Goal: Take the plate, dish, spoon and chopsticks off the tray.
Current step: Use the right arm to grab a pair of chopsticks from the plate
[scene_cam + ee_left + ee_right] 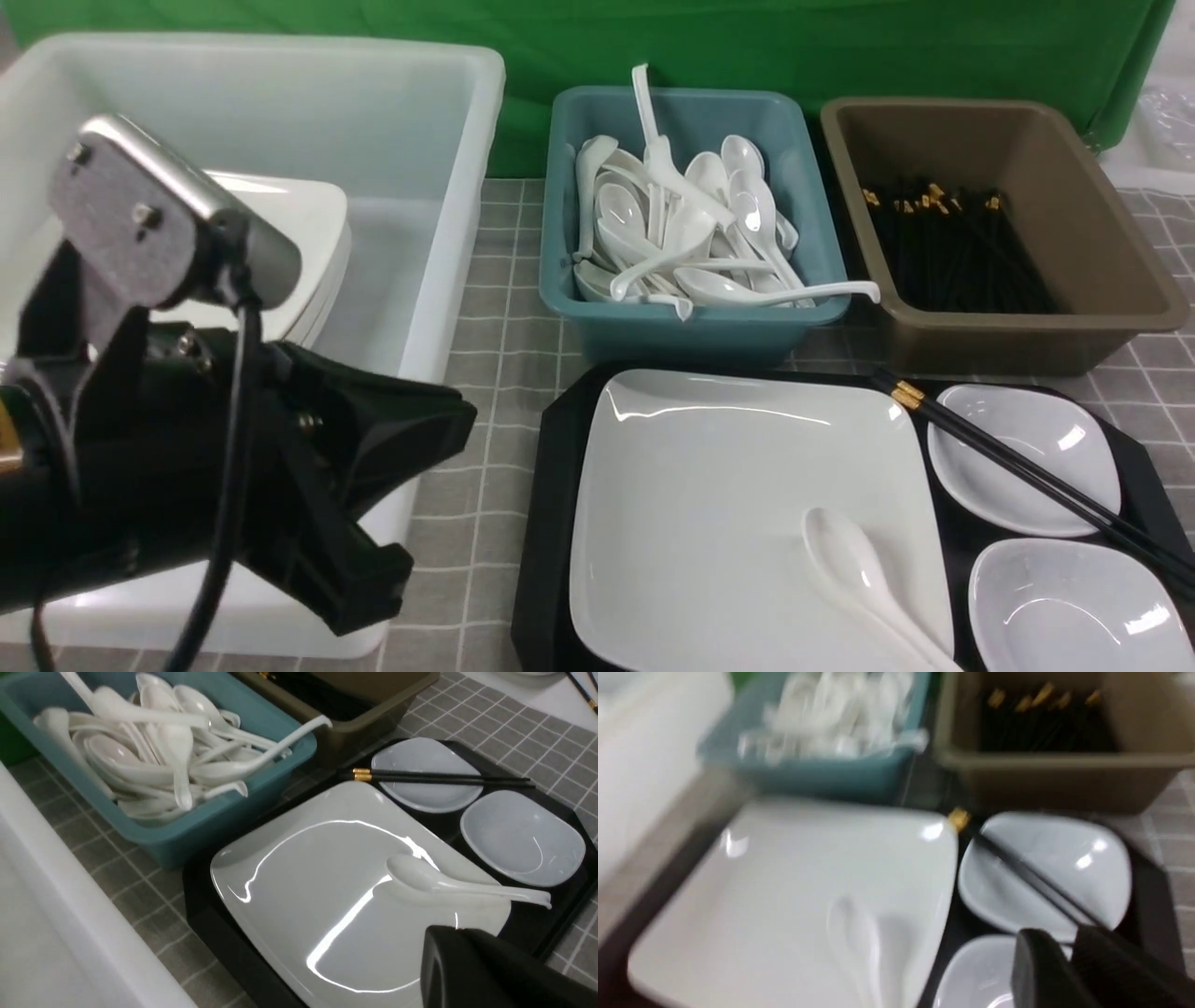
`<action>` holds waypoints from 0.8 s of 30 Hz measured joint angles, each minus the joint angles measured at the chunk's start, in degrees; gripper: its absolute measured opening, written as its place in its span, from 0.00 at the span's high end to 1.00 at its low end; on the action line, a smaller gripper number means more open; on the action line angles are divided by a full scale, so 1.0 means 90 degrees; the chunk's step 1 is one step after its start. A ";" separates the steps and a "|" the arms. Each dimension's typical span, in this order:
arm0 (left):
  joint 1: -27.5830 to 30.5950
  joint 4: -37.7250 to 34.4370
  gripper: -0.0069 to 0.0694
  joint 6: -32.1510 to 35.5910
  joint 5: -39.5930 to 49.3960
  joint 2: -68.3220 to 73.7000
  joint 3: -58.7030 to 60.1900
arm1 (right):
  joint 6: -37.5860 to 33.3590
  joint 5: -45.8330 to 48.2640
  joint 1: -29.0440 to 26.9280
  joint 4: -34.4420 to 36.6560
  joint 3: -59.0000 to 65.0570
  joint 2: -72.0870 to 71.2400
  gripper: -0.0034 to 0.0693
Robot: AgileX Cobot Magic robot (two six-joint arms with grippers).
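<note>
A black tray (pixel 224 933) sits on the grey checked counter (pixel 490 723), and a big square white plate (pixel 303 882) fills most of it. A white spoon (pixel 448 884) rests with its bowl on the plate, its handle poking out past the rim. Beside the plate are two white dishes: black chopsticks (pixel 439 778) lie across the small dish (pixel 420 798), and the second dish (pixel 518 840) is bare. A teal tub (pixel 187 840) heaped with spoons and a brown tub (pixel 364 723) stand just beside the tray. The left gripper (pixel 462 970) shows dark, fingers closed together.
</note>
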 joint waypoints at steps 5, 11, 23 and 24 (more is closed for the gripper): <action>0.0000 -0.0026 0.88 0.0114 0.0084 -0.0624 0.0000 | -0.0558 0.1298 -0.0029 -0.0495 -0.1718 0.3061 0.64; 0.0000 -0.0065 0.88 0.0182 0.0293 -0.1505 -0.0005 | -0.1048 0.1666 -0.0355 -0.0625 -0.2961 0.5151 0.47; 0.0000 0.0002 0.88 0.0189 0.0747 -0.2335 -0.0005 | -0.1392 0.0717 -0.0630 -0.0777 -0.3472 0.7021 0.37; 0.0000 0.0002 0.88 0.0189 0.0749 -0.2338 -0.0005 | -0.1426 0.0638 -0.0630 -0.0784 -0.3472 0.7113 0.37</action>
